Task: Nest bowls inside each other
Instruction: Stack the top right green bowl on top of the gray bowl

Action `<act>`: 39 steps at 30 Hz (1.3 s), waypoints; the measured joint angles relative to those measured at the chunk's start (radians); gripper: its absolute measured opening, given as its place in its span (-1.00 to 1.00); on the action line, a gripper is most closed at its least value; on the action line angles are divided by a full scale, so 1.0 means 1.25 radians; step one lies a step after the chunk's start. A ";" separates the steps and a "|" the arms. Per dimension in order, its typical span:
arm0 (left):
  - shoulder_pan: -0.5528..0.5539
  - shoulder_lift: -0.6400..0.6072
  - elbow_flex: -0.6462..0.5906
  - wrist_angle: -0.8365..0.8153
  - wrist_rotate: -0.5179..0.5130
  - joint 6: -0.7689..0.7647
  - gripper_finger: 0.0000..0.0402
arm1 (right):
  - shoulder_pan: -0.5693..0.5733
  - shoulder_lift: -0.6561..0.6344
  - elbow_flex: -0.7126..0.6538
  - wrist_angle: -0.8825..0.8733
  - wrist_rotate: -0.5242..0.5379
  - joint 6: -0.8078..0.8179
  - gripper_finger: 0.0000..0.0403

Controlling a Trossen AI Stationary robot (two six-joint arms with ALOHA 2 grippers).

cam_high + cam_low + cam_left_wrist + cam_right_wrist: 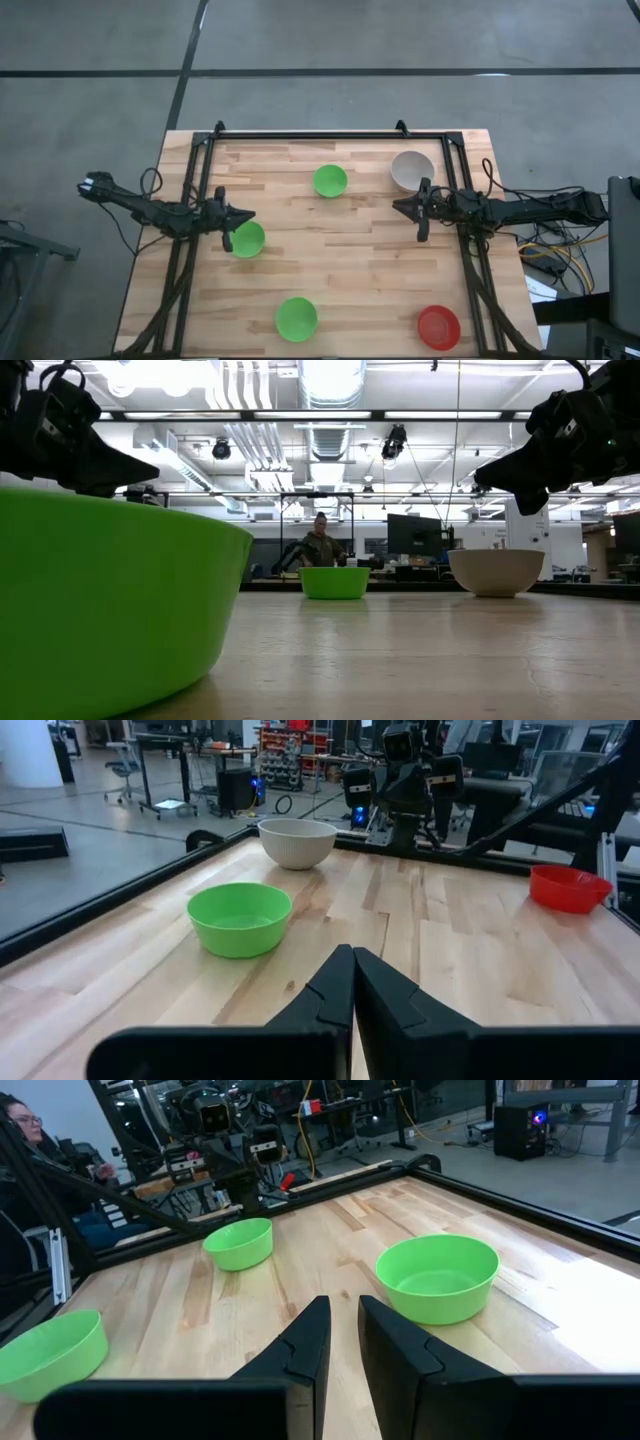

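Five bowls rest on their bases on the wooden table. One green bowl (330, 181) (240, 918) (438, 1277) sits far of centre, a pale bowl (412, 170) (297, 842) to its right. A second green bowl (247, 239) (240, 1243) lies at the left, a third (296, 318) (100, 600) near the front edge, and a red bowl (439, 327) (568, 887) at the front right. My left gripper (250, 215) (352, 982) is shut and hovers just beyond the left green bowl's far rim. My right gripper (398, 206) (343, 1342) hovers beside the pale bowl, a narrow gap between its fingers, holding nothing.
A black metal frame (330, 135) runs along the table's far edge and down both sides. Bare wood (340, 250) lies between the two grippers. A person (320, 545) sits in the room beyond the far edge.
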 joint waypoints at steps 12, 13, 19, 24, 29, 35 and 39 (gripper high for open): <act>0.001 0.001 0.103 -0.119 0.010 0.019 -0.95 | 0.000 0.000 0.000 0.000 0.000 0.000 -0.73; 0.001 0.000 0.124 -0.171 0.011 0.019 -0.95 | 0.000 0.000 0.000 0.000 0.000 0.000 -0.73; 0.001 0.006 0.234 -0.379 0.037 -0.060 -0.95 | 0.000 0.000 0.000 -0.001 0.000 0.000 -0.73; 0.001 0.009 0.261 -0.381 -0.018 -0.112 -0.95 | 0.000 0.000 0.000 0.000 0.000 0.000 -0.73; 0.001 0.010 0.277 -0.312 -0.065 -0.130 -0.95 | 0.000 0.000 0.000 0.000 0.000 0.000 -0.73; 0.001 0.011 0.282 -0.326 -0.039 -0.135 -0.95 | 0.000 0.000 0.000 0.000 0.000 0.000 -0.73; 0.002 0.032 0.304 -0.371 -0.013 -0.115 -0.95 | 0.000 0.000 0.000 0.000 0.000 0.000 -0.73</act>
